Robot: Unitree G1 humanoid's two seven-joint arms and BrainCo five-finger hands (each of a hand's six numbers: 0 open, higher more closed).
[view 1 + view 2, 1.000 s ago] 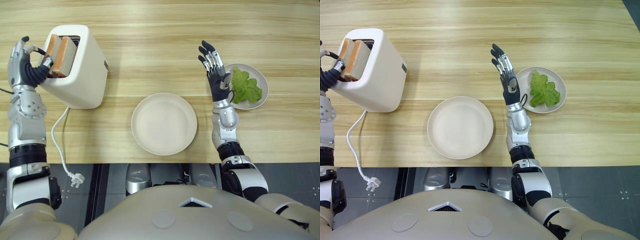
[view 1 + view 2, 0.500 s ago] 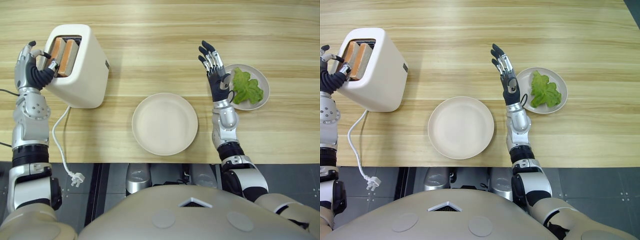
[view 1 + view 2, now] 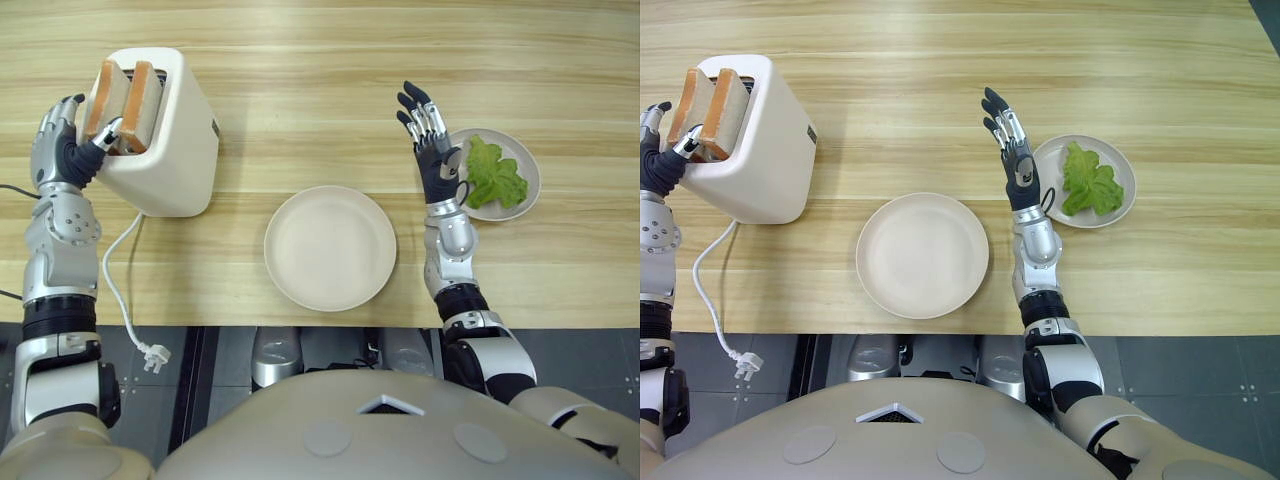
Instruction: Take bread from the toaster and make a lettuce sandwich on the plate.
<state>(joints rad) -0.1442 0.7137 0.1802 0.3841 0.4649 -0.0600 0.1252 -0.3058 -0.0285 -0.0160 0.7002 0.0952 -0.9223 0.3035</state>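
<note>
Left hand (image 3: 65,155) is open at the bread; a shallow grip risks dropping it or tipping the toaster (image 3: 182,140).

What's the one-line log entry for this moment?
left hand: open, at bread slice in toaster | right hand: open, beside lettuce | plate: empty

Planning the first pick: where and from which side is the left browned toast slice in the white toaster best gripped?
Probably from above: grip the exposed top of the left browned toast slice across its flat faces. It stands nearly upright, the rest sunk in the white toaster, second slice close on its right.
</note>
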